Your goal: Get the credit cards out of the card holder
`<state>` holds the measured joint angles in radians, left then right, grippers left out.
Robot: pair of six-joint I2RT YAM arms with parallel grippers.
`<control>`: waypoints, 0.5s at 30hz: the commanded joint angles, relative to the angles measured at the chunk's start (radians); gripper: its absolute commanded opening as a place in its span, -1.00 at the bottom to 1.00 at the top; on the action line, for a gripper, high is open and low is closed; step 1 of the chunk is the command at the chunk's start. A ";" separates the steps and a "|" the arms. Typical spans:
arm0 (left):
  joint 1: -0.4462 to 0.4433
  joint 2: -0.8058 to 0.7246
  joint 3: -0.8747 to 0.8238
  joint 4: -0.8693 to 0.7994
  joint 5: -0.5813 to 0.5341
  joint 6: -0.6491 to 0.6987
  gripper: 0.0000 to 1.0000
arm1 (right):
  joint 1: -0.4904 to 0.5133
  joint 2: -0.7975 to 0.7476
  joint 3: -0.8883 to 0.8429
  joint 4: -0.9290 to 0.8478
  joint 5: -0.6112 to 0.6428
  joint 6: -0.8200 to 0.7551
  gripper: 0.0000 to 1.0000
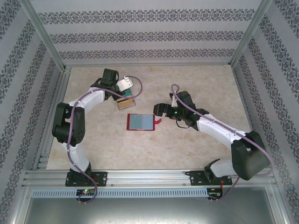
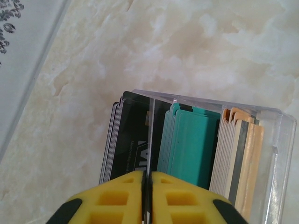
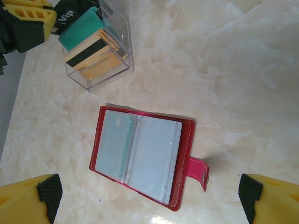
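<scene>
Though the left pincer looks nearly closed, the right pincer gapes near the card holder.

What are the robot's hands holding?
Right gripper: open, empty. Left gripper: nearly shut at the cards in the clear box; can't tell if it grips one.

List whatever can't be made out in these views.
- Left wrist view: whether the left claw pinches anything; its yellow pads hide the gap.
- Right wrist view: whether the open red folding card holder has cards left; its cloudy clear sleeves blur the contents.
- Left wrist view: the white print on the dark cards in the clear plastic box; the claw covers most of it.
</scene>
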<state>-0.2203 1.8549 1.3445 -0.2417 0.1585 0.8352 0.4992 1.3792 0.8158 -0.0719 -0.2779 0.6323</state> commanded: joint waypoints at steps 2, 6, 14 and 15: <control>0.017 0.020 0.028 -0.012 -0.020 0.017 -0.49 | -0.005 0.016 0.032 0.000 -0.018 0.014 0.96; 0.020 0.030 0.032 0.002 -0.041 0.009 -0.48 | -0.005 0.021 0.036 0.001 -0.024 0.016 0.97; 0.025 0.049 0.042 0.027 -0.077 -0.031 -0.50 | -0.003 0.019 0.036 -0.006 -0.025 0.020 0.96; 0.026 0.045 0.043 0.028 -0.069 -0.045 -0.50 | -0.004 0.017 0.036 -0.006 -0.024 0.021 0.96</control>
<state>-0.2070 1.8984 1.3621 -0.2386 0.0975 0.8261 0.4992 1.3964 0.8234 -0.0719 -0.2924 0.6415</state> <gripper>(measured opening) 0.250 0.982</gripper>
